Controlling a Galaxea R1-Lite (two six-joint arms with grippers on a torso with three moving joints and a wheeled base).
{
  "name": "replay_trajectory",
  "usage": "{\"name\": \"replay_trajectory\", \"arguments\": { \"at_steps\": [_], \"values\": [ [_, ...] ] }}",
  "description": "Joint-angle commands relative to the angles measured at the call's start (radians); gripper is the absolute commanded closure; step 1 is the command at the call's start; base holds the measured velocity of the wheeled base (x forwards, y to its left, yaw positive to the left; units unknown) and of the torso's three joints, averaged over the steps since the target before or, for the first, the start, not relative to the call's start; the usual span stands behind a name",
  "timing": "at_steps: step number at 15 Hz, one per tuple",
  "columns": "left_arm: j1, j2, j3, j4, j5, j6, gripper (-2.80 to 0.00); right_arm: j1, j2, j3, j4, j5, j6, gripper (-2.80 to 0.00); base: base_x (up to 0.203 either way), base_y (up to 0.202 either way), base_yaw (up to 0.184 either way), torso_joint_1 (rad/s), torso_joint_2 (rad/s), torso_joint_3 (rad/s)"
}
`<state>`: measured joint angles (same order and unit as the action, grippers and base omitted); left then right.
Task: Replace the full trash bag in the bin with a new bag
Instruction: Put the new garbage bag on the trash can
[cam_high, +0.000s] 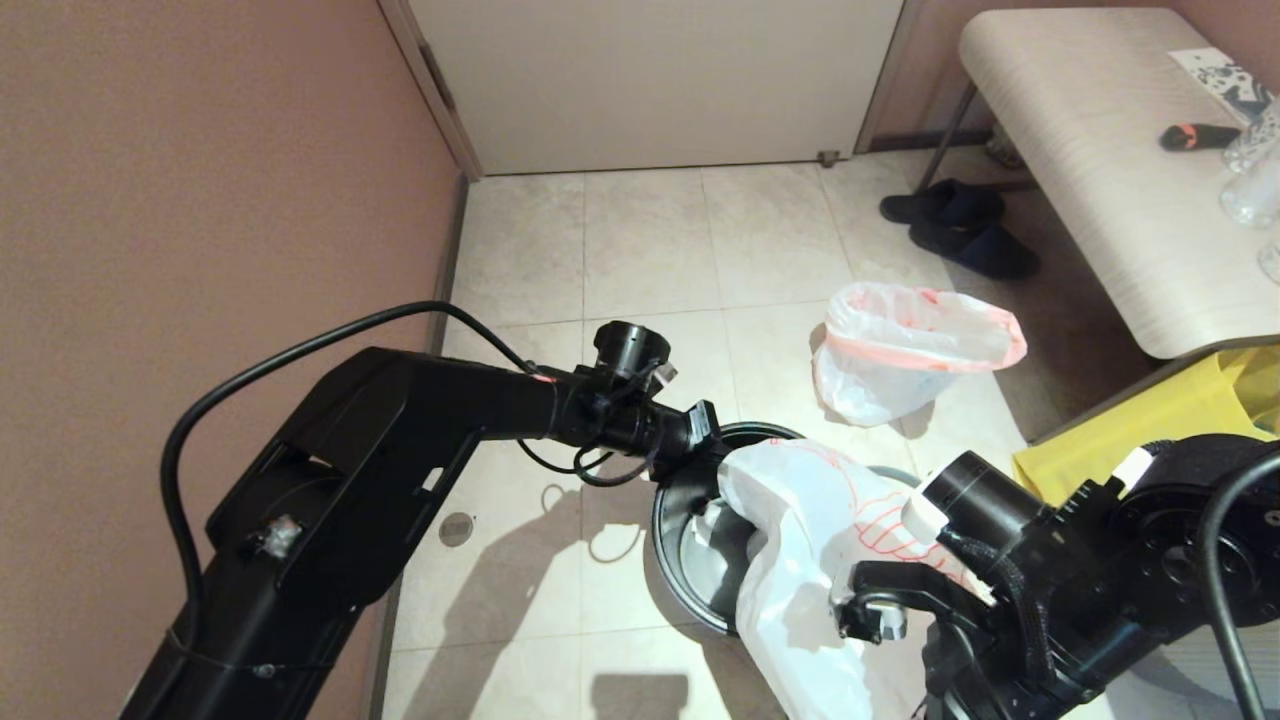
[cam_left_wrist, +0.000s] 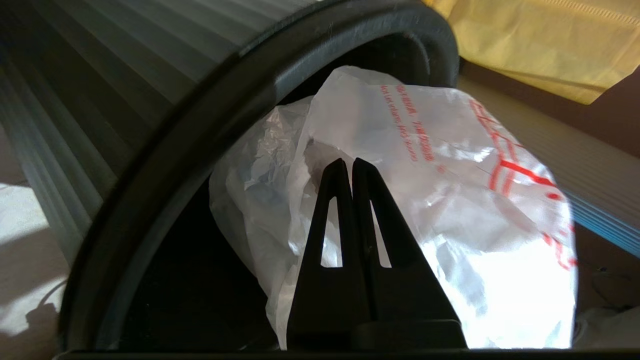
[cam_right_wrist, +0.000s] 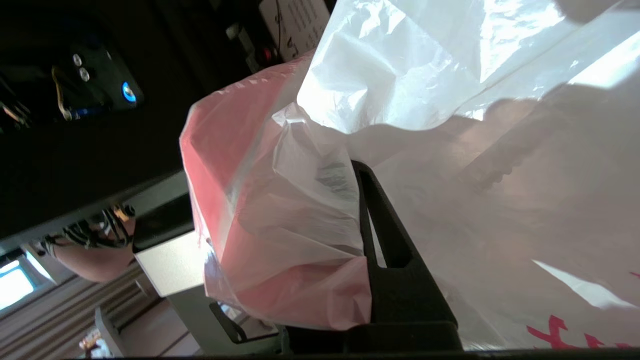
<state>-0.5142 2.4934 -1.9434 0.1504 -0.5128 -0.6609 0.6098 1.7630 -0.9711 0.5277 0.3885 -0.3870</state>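
The bin (cam_high: 672, 545) stands on the tiles close in front of me, black with a dark inside. The new bag (cam_high: 810, 540), limp and white with red print, hangs over the bin's right side. My right gripper (cam_right_wrist: 357, 170) is shut on its pink rim band; one finger (cam_right_wrist: 385, 235) shows and the bag covers the other. My left gripper (cam_left_wrist: 347, 162) is shut, its tips just inside the bin's rim (cam_left_wrist: 200, 125) against the new bag (cam_left_wrist: 425, 190), with nothing seen between them. The full trash bag (cam_high: 900, 350) stands on the floor beyond the bin.
A big yellow bag (cam_high: 1130, 430) lies to the right of the bin under a pale bench (cam_high: 1090, 150). Dark slippers (cam_high: 960, 225) sit beside the bench leg. A brown wall (cam_high: 200, 200) runs along the left, and a floor drain (cam_high: 456, 528) is left of the bin.
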Motion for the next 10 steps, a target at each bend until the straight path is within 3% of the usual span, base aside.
{"name": "replay_trajectory", "arguments": {
  "at_steps": [1, 4, 6, 8, 10],
  "values": [
    [-0.016, 0.022, 0.0, 0.003, -0.003, -0.003, 0.0, -0.014, 0.001, 0.029, 0.001, 0.022, -0.017, 0.0, 0.0, 0.0, 0.0, 0.0, 0.0, 0.0],
    [-0.024, 0.063, -0.002, -0.003, 0.015, 0.032, 0.0, -0.04, 0.001, 0.038, -0.016, 0.079, -0.021, 0.0, 0.0, 0.0, 0.0, 0.0, 0.0, 0.0],
    [-0.023, 0.08, -0.003, -0.002, 0.069, 0.066, 0.0, -0.066, 0.014, 0.037, -0.044, 0.125, -0.02, 0.0, 0.0, 0.0, 0.0, 0.0, 0.0, 0.0],
    [-0.017, 0.068, 0.002, 0.011, 0.104, 0.07, 0.0, -0.105, 0.02, 0.03, -0.076, 0.21, -0.021, 0.0, 0.0, 0.0, 0.0, 0.0, 0.0, 0.0],
    [-0.005, 0.002, 0.015, 0.056, 0.121, 0.071, 0.0, -0.12, 0.017, 0.017, -0.086, 0.228, -0.02, 0.0, 0.0, 0.0, 0.0, 0.0, 0.0, 0.0]
  ]
}}
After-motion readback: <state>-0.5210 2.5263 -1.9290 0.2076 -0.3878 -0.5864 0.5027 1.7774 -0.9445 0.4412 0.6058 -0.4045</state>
